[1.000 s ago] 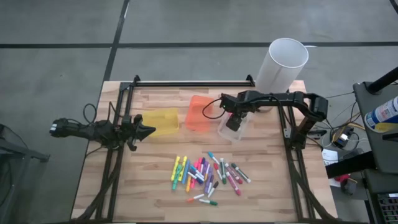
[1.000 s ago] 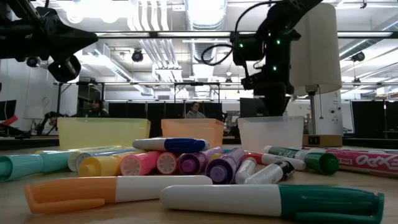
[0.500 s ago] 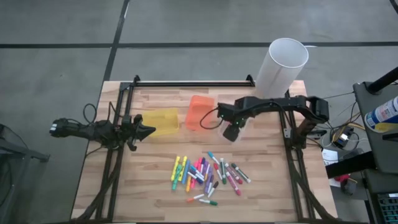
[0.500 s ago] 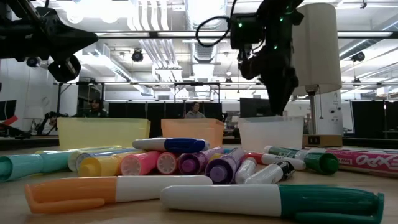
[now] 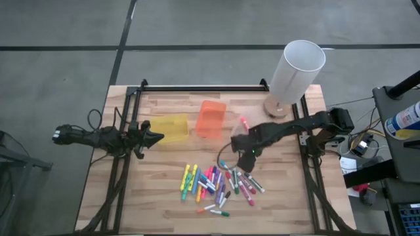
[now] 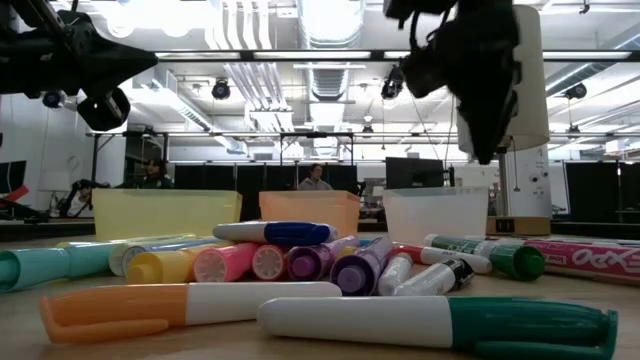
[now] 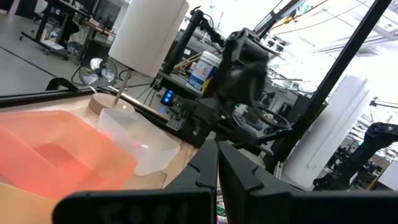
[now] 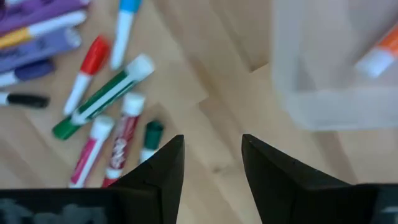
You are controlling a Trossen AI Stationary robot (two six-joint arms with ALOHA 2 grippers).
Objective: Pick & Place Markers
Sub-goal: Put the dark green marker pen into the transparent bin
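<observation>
right pincer (image 5: 248,153) spread and empty, hanging above the tabletop (image 5: 164,203) between the clear bin (image 5: 239,128) and the marker pile, angled down toward the pile, probably lining up the next pick. wrist view shows bare wood between its fingers (image 8: 155,174), nothing pinched. markers (image 5: 220,183) lie loose in a heap near the middle of the tabletop's front edge, many colours, some crossing each other, so a clean single grab looks fiddly. one pink marker (image 5: 243,122) lies inside the clear bin, so sorting has barely begun. yellow bin (image 5: 169,128) and orange bin (image 5: 211,118) stand in a row with the clear one behind the pile, close enough for short carries. left pincer (image 5: 155,138) pressed together, parked by the tabletop's left edge, just beside the yellow bin, waiting.
</observation>
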